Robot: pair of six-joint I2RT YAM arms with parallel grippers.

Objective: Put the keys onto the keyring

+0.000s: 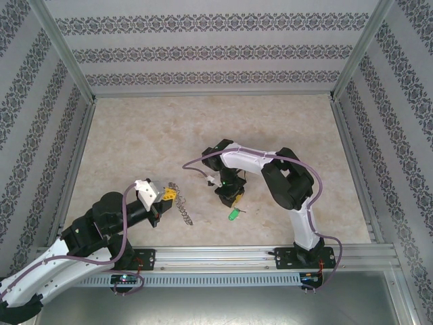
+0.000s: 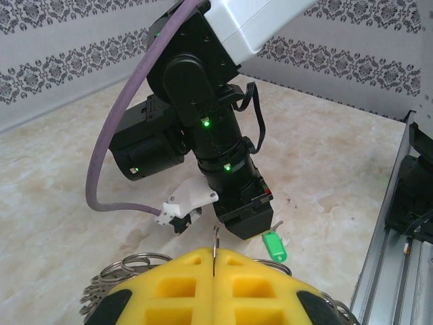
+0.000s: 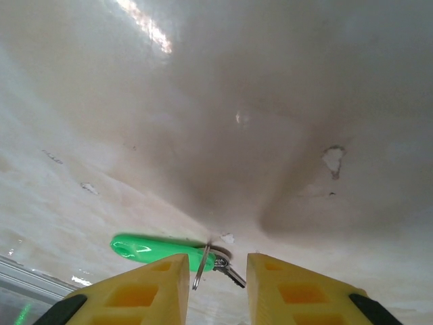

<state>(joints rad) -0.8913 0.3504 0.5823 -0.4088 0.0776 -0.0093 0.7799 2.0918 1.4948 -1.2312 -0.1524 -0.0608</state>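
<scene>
Left jaws clamped on keyring (image 2: 135, 258); right jaws parted near green key (image 3: 145, 247).

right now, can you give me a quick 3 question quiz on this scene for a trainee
1. True or false: the left gripper is shut on the keyring.
2. Where is the green key? A) lying on the table B) threaded on the keyring C) pinched in the left gripper
3. Which gripper has its fingers apart, close by the key?

Key: 1 true; 2 A; 3 the right gripper.
</scene>
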